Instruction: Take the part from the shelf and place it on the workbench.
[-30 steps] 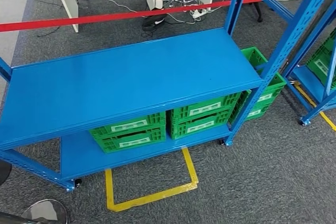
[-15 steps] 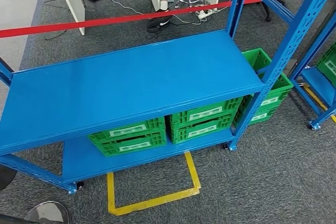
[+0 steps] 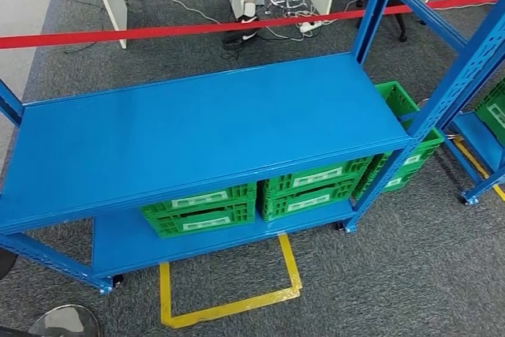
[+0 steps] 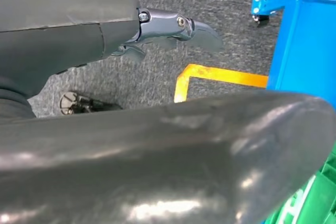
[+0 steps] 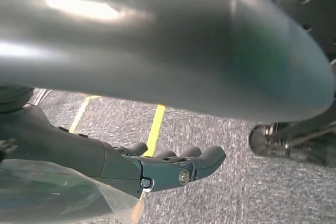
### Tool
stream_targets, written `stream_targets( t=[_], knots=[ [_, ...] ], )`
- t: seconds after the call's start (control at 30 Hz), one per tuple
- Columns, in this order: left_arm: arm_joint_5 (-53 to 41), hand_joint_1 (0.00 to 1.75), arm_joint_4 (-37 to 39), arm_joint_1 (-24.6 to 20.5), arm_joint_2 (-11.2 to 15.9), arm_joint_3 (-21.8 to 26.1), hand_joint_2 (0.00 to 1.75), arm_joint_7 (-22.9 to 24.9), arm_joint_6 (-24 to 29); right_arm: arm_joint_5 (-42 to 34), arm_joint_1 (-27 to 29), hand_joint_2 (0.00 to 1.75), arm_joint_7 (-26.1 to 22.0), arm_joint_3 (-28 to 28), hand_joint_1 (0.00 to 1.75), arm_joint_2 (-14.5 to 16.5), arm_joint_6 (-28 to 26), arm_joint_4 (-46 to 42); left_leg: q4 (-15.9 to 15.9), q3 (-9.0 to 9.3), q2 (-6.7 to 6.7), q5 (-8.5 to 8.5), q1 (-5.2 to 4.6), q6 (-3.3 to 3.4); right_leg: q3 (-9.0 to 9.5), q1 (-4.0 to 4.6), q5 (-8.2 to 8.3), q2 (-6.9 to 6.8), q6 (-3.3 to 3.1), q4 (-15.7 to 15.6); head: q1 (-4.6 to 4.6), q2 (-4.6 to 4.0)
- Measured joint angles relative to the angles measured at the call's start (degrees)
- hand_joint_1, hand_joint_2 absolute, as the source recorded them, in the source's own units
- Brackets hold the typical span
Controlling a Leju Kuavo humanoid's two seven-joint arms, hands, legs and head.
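The head view takes in the blue shelf (image 3: 196, 128) with a bare top board, green crates (image 3: 200, 208) on its lower board and yellow floor tape (image 3: 229, 301) in front; I cannot tell where the part is. At the wrists, the left hand (image 4: 166, 27) and right hand (image 5: 170, 166) hang over grey carpet, fingers extended, holding nothing.

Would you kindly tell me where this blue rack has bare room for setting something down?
The upper shelf is bare from end to end between the uprights. The lower shelf is free only left of the green crates, which crowd its middle and right.
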Motion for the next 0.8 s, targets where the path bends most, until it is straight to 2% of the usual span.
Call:
stream_targets(
  t=[0.03,0.07,0.1,0.13,0.2,0.23,0.27,0.33,0.47,0.53,0.57,0.6,0.67,0.7,0.73,0.77,0.8],
  knots=[
    [0.01,0.0,0.14,-0.07,0.03,0.0,0.0,0.0,0.0,0.0,0.03,0.0,0.01,0.0,0.0,-0.03,-0.01,0.01,0.01,0.07,0.01,-0.12,-0.08,0.16,-2.29,0.0,-1.67,0.05,0.1,4.09,0.0,0.0],
    [0.01,0.0,0.28,-0.12,0.05,0.0,0.0,0.0,0.0,0.0,0.07,0.0,0.01,0.0,0.0,-0.05,-0.01,0.02,0.02,0.2,0.02,-0.27,-0.18,0.26,-4.27,0.0,-2.49,0.07,0.17,7.28,-0.02,0.0],
    [0.01,0.0,0.41,-0.14,0.07,0.0,0.0,0.0,0.0,0.0,0.12,0.0,0.02,0.0,0.0,-0.06,-0.01,0.02,0.03,0.42,0.01,-0.46,-0.25,0.31,-5.32,0.0,-2.07,0.07,0.17,8.51,-0.03,0.0],
    [0.01,0.0,0.53,-0.15,0.08,-0.01,0.0,0.0,0.0,0.0,0.16,0.0,0.02,0.0,0.0,-0.08,-0.01,0.03,0.04,0.76,-0.02,-0.7,-0.3,0.3,-5.18,0.0,-0.38,0.07,0.13,7.3,-0.02,0.0],
    [0.01,0.0,0.74,-0.16,0.06,-0.02,0.0,0.0,0.0,0.0,0.19,0.0,0.02,0.0,0.0,-0.15,-0.04,0.04,0.05,1.62,-0.1,-1.32,-0.33,0.06,-2.19,0.02,4.48,0.09,-0.18,-0.12,0.0,0.0],
    [0.02,0.0,0.84,-0.21,0.06,-0.03,0.0,-0.02,-0.01,0.0,0.18,0.0,0.02,0.0,0.0,-0.21,-0.05,0.08,0.16,1.93,-0.15,-1.66,-0.45,-0.17,-0.54,0.07,6.16,0.13,-0.42,-3.72,-0.01,0.0],
    [0.05,0.0,0.92,-0.27,0.09,-0.03,0.0,-0.1,-0.02,0.02,0.17,0.0,0.02,-0.01,0.0,-0.24,-0.06,0.1,0.32,2.09,-0.18,-1.96,-0.6,-0.28,0.61,0.05,7.09,0.17,-0.62,-6.06,-0.05,0.0],
    [0.2,0.0,1.07,-0.36,0.25,-0.03,0.0,-0.4,-0.11,0.15,0.2,0.0,0.07,-0.07,0.0,-0.27,-0.01,0.17,0.59,2.12,-0.23,-2.19,-0.9,-0.16,1.3,0.05,7.32,0.27,-0.8,-7.25,-0.14,0.0],
    [0.6,0.0,1.66,-0.57,0.58,-0.26,0.0,-1.21,-0.32,0.59,0.26,0.0,0.27,-0.61,0.0,-0.21,0.16,0.23,-0.07,2.31,-0.25,-1.89,-1.26,0.3,1.59,-0.43,7.67,0.15,-0.45,-8.04,-0.2,0.0],
    [0.73,0.0,1.93,-0.84,0.76,-0.42,0.0,-1.43,-0.29,0.69,0.17,0.0,0.41,-0.93,0.0,-0.21,0.24,0.23,-3.35,3.89,-0.37,-0.32,-1.0,1.09,1.93,-0.32,7.67,-0.03,-0.42,-8.62,-0.13,0.0],
    [0.78,0.0,2.11,-1.01,0.81,-0.5,0.0,-1.56,-0.25,0.74,0.15,0.0,0.48,-1.1,0.0,-0.21,0.28,0.23,-5.2,4.85,-0.51,0.52,-0.72,1.42,1.72,-0.21,7.07,0.04,-0.43,-7.97,-0.02,0.0],
    [0.81,0.0,2.34,-1.17,0.84,-0.61,0.0,-1.74,-0.22,0.81,0.14,0.0,0.59,-1.26,0.0,-0.22,0.3,0.23,-6.6,5.64,-0.7,1.16,-0.38,1.48,0.8,-0.16,5.84,0.14,-0.41,-6.0,0.17,0.0],
    [0.86,0.0,2.98,-1.39,0.89,-0.85,0.0,-2.13,-0.14,1.02,0.18,0.0,0.82,-1.59,0.0,-0.31,0.31,0.24,-7.15,5.92,-1.19,1.38,-0.03,1.12,-2.16,-0.38,2.64,0.31,0.06,0.41,0.36,0.0],
    [0.86,0.0,3.37,-1.43,0.92,-1.01,0.0,-2.29,-0.1,1.14,0.19,0.0,0.96,-1.78,0.0,-0.37,0.32,0.24,-7.03,5.9,-1.53,1.25,0.22,0.77,-3.45,-0.62,1.75,0.3,0.43,3.11,0.42,0.0],
    [0.86,0.0,3.78,-1.44,0.94,-1.19,0.0,-2.4,-0.07,1.25,0.2,0.0,1.07,-1.99,0.0,-0.43,0.35,0.24,-6.81,5.91,-1.95,1.02,0.54,0.29,-3.86,-0.93,1.93,0.29,0.88,4.02,0.39,0.0],
    [0.86,0.0,4.17,-1.48,0.95,-1.36,0.0,-2.5,-0.03,1.32,0.21,0.0,1.19,-2.2,0.0,-0.47,0.37,0.24,-6.37,5.91,-2.47,0.72,0.98,-0.31,-3.1,-1.29,3.23,0.33,1.42,2.64,0.38,0.0],
    [0.87,0.0,4.49,-1.54,0.95,-1.53,0.0,-2.59,-0.01,1.39,0.24,0.0,1.28,-2.4,0.0,-0.52,0.38,0.24,-5.58,5.83,-3.05,0.22,1.49,-1.11,-1.3,-1.77,5.12,0.68,2.11,-0.75,0.41,0.0]
  ],
)
